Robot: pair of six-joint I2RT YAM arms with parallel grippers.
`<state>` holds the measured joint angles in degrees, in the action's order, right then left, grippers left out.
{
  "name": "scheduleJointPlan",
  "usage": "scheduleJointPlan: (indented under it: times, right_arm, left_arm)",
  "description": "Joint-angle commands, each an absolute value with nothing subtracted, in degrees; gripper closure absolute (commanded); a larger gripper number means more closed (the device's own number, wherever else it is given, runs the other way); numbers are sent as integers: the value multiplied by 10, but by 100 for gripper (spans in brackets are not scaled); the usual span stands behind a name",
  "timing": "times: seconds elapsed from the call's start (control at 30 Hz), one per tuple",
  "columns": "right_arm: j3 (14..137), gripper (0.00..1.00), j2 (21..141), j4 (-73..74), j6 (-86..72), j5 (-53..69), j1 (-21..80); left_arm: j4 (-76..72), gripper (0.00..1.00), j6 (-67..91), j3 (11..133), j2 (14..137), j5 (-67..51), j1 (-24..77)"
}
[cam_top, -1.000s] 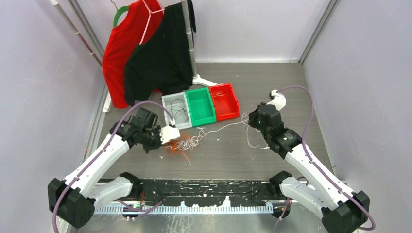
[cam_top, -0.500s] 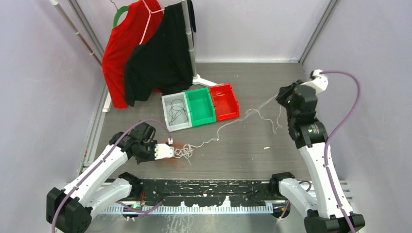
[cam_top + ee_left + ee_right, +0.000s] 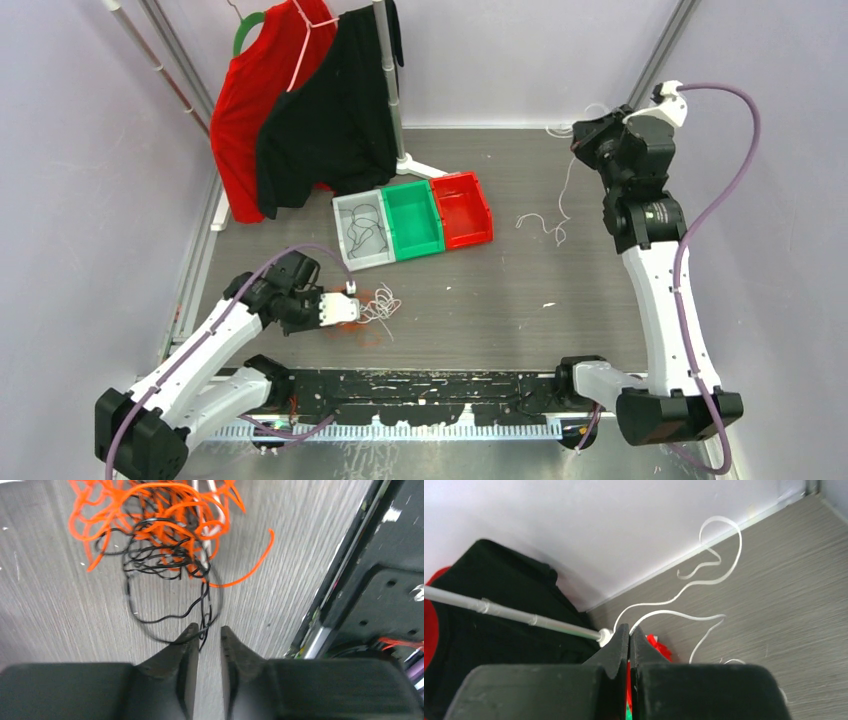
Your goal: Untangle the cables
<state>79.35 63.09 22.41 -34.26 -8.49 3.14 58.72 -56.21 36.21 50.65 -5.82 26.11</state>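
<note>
The cables are in two parts. An orange, black and white snarl [image 3: 380, 305] lies on the table at near left; the left wrist view shows its orange loops [image 3: 160, 515] and a black loop [image 3: 165, 617]. My left gripper [image 3: 347, 306] sits right beside it, jaws a narrow gap apart [image 3: 207, 630], with the black loop lying across the left fingertip. My right gripper [image 3: 585, 130] is raised at the back right, shut [image 3: 629, 627] on a white cable [image 3: 664, 611]. That cable [image 3: 545, 224] dangles down to the table, apart from the snarl.
Grey [image 3: 341, 222], green [image 3: 412, 222] and red [image 3: 462, 210] bins stand in a row mid-table; the grey one holds a black cable. A clothes rack with red and black shirts [image 3: 300, 110] stands at the back left. A black rail [image 3: 420, 385] runs along the near edge.
My right arm rose and swung to the back right, pulling the white cable out of the snarl. My left gripper moved a little and opened its jaws slightly.
</note>
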Motion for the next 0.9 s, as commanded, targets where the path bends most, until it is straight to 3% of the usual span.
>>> scheduleJointPlan:
  times: [0.0, 0.03, 0.07, 0.1, 0.2, 0.53, 0.87]
  right_arm:
    - [826, 99, 649, 206, -355, -18, 32]
    - [840, 99, 653, 207, -350, -21, 31]
    - [857, 99, 659, 210, -345, -23, 32]
    - [879, 99, 668, 214, -342, -20, 32]
    - [956, 99, 708, 217, -356, 4, 32]
    - [1247, 99, 852, 206, -450, 66, 60]
    - [1311, 99, 920, 157, -493, 75, 137]
  left_arm:
    - [573, 58, -484, 443, 517, -137, 258]
    - [580, 47, -469, 460, 522, -153, 258]
    - [587, 26, -456, 477, 529, -163, 258]
    - [594, 16, -443, 492, 535, -171, 258]
    - [623, 0, -427, 536, 549, -192, 258]
    - [636, 0, -352, 624, 575, -204, 240]
    - [612, 4, -304, 643, 597, -222, 176]
